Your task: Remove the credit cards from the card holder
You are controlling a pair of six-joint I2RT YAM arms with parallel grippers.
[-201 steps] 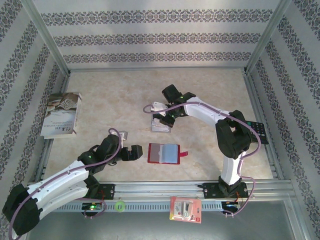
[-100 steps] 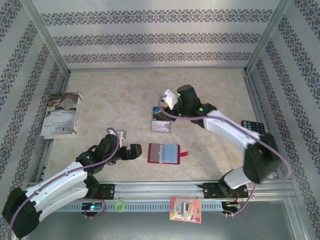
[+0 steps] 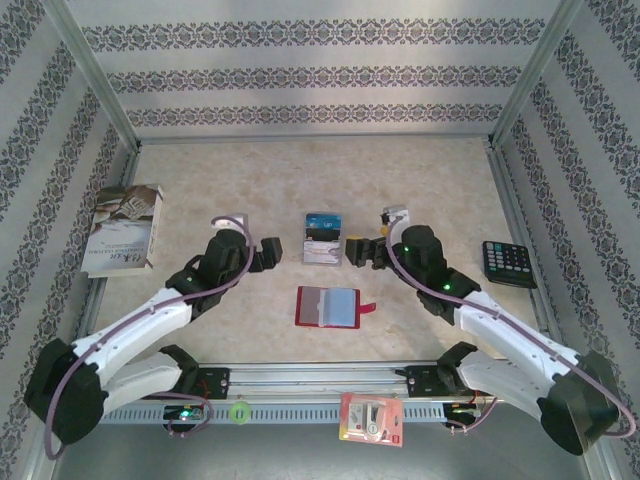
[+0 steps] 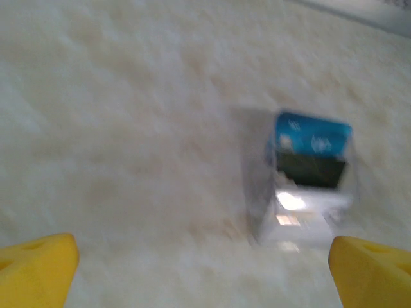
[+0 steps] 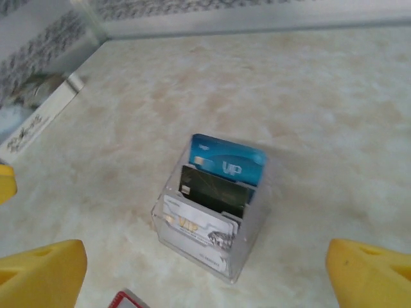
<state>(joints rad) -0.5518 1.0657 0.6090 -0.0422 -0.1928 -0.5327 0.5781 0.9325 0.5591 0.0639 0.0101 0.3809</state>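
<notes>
Centrally, top view: the red wallet (image 3: 327, 307) lies flat and open in the lower middle of the frame, grey-blue pockets up. Its long axis runs left–right, w/ the snap tab (image 3: 368, 306) sticking out to the right. Just above it in the frame, and apart from it, is a clear stand (image 3: 320, 254) w/ three cards (image 3: 322, 224) upright in its slots: blue at back, dark in the middle, pale in front (clearest in the right wrist view). The left gripper (image 3: 268, 256) sits left of the stand and the right gripper (image 3: 358, 252) right of it. Both have fingers spread wide and hold nothing; the stand is between them, touched by neither. Key relation: the wallet lies below both grippers in the frame, i.e. toward the arm bases, approx. midway betw. them. The right gripper is slightly nearer and on the tab side. The right wrist view catches one red wallet corner at its bottom edge, left of centre. Whether any card sits in the pockets cannot be told. If one does, in my judgement either arm would need to draw back and down toward the wallet.
</notes>
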